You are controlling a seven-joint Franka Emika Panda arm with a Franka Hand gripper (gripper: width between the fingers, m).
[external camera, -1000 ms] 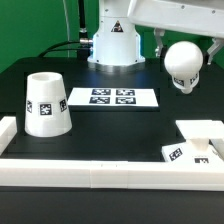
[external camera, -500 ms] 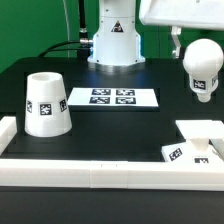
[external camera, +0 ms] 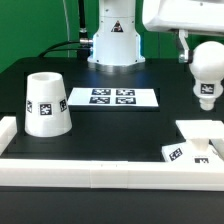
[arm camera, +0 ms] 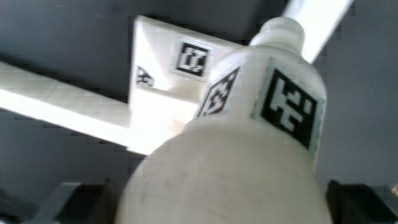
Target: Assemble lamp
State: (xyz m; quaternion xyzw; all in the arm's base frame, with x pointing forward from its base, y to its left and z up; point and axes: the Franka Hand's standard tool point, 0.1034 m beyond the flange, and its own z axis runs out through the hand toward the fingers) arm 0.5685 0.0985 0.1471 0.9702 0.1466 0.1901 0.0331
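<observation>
Exterior view: the gripper (external camera: pixel 205 55) is clamped on the round head of the bulb (external camera: pixel 207 80), with the stem pointing down. Since half a second ago it's slid further to the exterior view's right and dipped a touch, so it now hangs in the air over the base (external camera: pixel 190 128) at near right. The shade (external camera: pixel 46 104) hasn't budged and sits upright on the left.

Wrist view: the bulb fills most of the frame, tags showing. The base is beyond its stem tip, not touching it.

You have the black table (external camera: pixel 110 128) carrying the upright shade (external camera: pixel 45 104), the marker board (external camera: pixel 112 97), the square base (external camera: pixel 200 142) and white rail blocks (external camera: pixel 90 170).
</observation>
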